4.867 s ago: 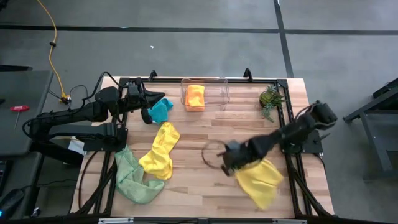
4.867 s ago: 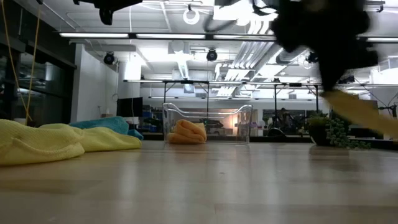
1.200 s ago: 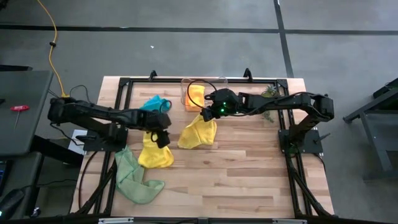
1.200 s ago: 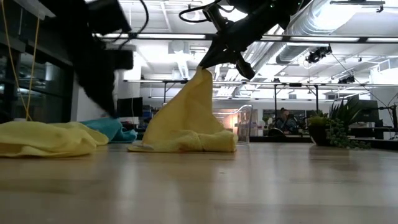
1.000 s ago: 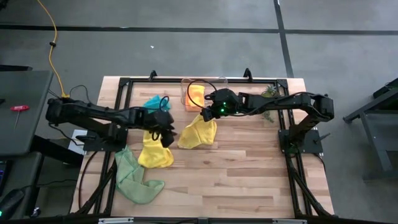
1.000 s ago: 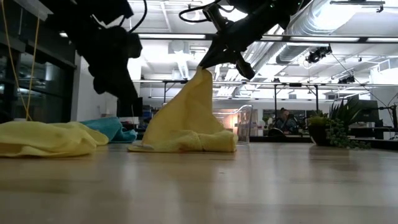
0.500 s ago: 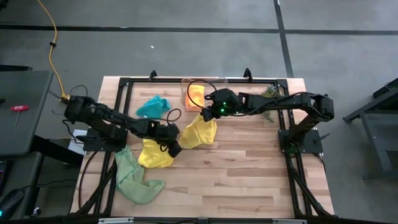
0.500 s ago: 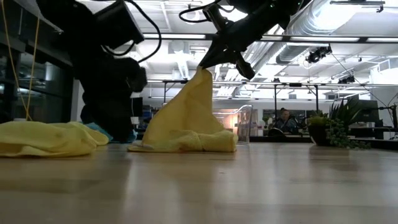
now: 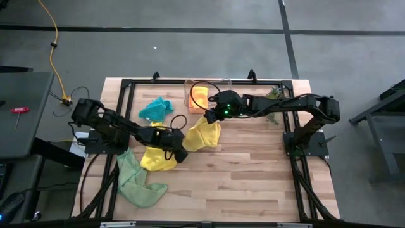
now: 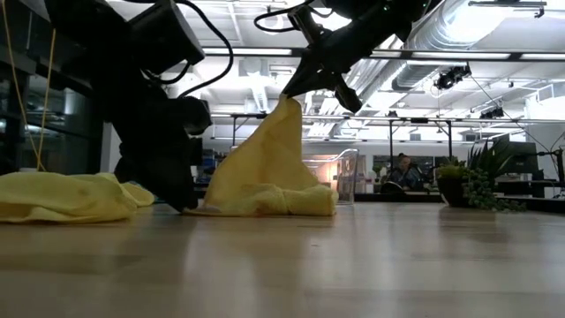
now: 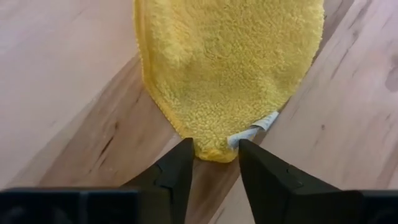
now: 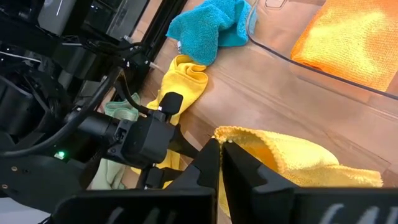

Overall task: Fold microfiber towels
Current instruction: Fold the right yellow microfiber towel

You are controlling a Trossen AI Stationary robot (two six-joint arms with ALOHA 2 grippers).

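High view: near the table's centre a yellow towel [image 9: 201, 135] is held up by one corner, pinched in the closed fingers of the right gripper [image 9: 211, 114]. At its seven o'clock corner, the left gripper [image 9: 180, 154] is set low on the wood, its fingers [image 11: 176, 169] parted around the tagged tip. A second yellow towel [image 9: 157, 156] lies crumpled at nine o'clock, just beside it.
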